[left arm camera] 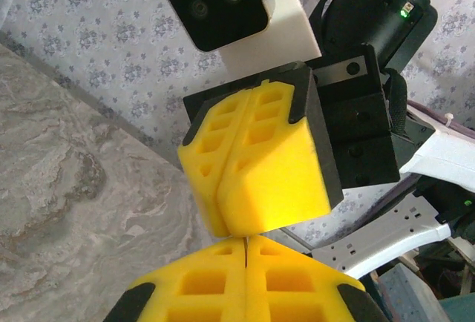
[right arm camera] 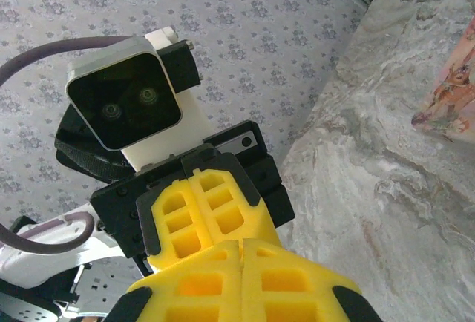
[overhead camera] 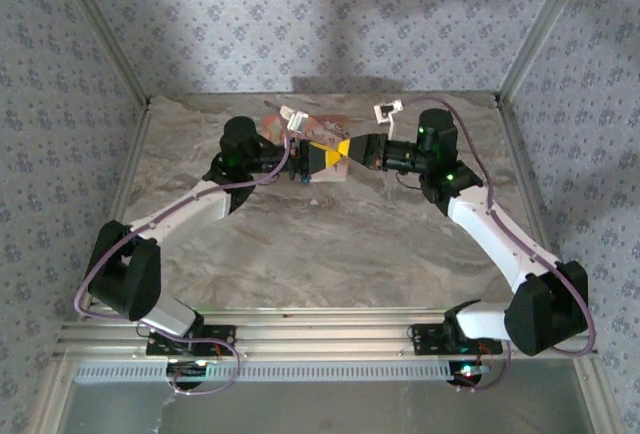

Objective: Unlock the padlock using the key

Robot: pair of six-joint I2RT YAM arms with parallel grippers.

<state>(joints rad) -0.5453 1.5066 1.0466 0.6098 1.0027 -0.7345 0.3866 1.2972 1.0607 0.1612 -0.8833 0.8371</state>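
My two grippers meet tip to tip above the back of the table. In the top view the left gripper (overhead camera: 338, 153) points right and the right gripper (overhead camera: 352, 150) points left, their yellow tips touching. In the left wrist view my left gripper (left arm camera: 245, 240) is shut, pads pressed together, with the right gripper's yellow fingers (left arm camera: 256, 162) just ahead, also closed. The right wrist view has my right gripper (right arm camera: 242, 245) shut against the left gripper's fingers (right arm camera: 199, 211). Neither the padlock nor the key can be seen; nothing shows between either pair of pads.
The pink illustrated box (overhead camera: 330, 126) lies flat on the marble tabletop (overhead camera: 330, 244) beneath the grippers, and its corner (right arm camera: 451, 92) appears in the right wrist view. Patterned walls enclose the back and both sides. Open tabletop lies in front of the arms.
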